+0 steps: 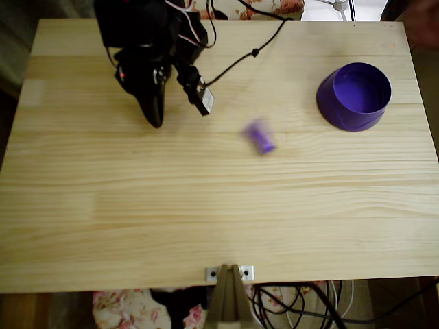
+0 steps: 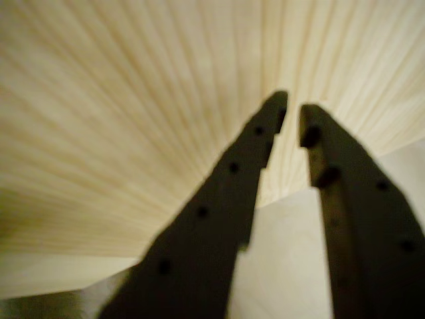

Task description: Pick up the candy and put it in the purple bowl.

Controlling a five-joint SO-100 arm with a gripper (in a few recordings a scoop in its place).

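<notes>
Overhead view: candy (image 1: 260, 136) blurred, well right of tool (image 1: 156, 120) | tool nearly closed, empty | purple bowl (image 1: 354, 96) far right

No legible text, seemingly.

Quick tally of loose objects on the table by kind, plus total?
Small purple wrapped candy, blurred in the overhead view: 1
Round deep-purple plastic bowl: 1
Total: 2
Both lie apart on the light wooden table; the bowl looks empty.
</notes>
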